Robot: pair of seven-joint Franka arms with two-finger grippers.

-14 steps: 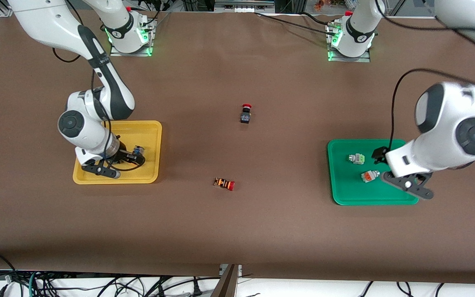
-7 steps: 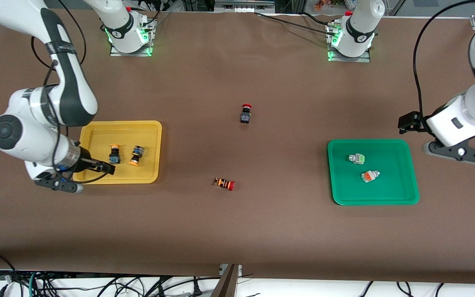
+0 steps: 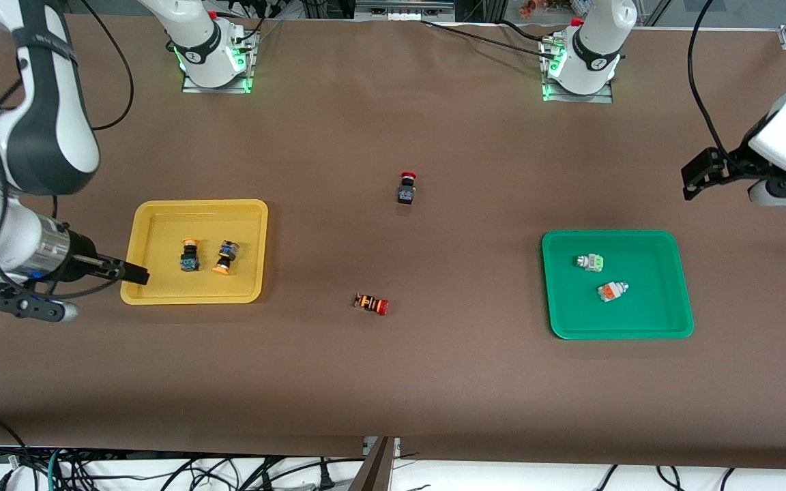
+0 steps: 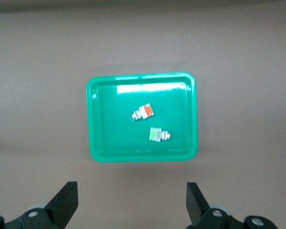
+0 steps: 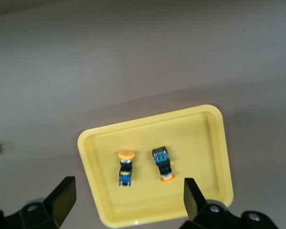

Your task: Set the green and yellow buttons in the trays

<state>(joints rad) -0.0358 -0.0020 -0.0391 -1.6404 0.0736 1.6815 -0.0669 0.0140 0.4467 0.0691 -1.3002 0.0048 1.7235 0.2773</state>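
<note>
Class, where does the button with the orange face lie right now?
The orange-faced button lies in the green tray at the left arm's end, beside the green-faced button and nearer the front camera.

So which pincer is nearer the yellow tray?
Right. The right pincer hangs open at the yellow tray's edge; the left pincer, open, is up past the green tray.

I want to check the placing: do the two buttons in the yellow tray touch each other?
Apart. The right wrist view shows bare yellow tray floor between the two buttons; the front view shows the same gap.
</note>
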